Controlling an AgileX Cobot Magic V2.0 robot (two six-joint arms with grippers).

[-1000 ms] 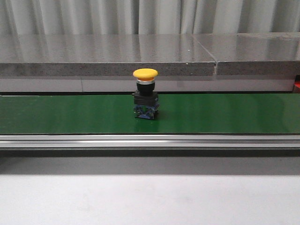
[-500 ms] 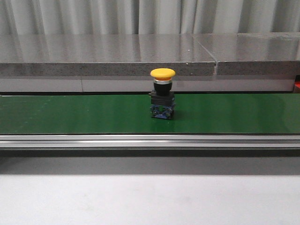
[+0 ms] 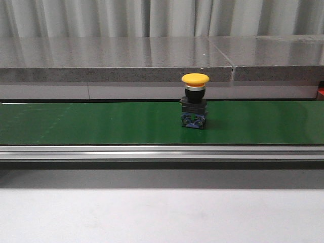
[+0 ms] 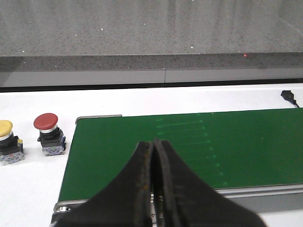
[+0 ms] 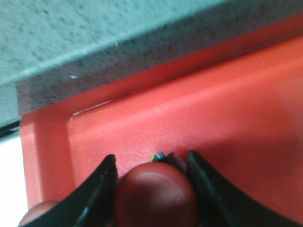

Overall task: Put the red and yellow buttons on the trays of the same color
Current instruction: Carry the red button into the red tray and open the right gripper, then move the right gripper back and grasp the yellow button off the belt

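Right hand (image 5: pixel 152 189) pinches a red button (image 5: pixel 155 198) over the red tray (image 5: pixel 227 118); left hand (image 4: pixel 154 189) pressed together; yellow button (image 3: pixel 195 101) remains on belt (image 3: pixel 76 124).

Even, soft lighting; right wrist view blurred.

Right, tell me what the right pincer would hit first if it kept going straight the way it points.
Most likely the floor of the red plastic tray; the right pincer holds a red-capped push button just above it, though depth is unclear.
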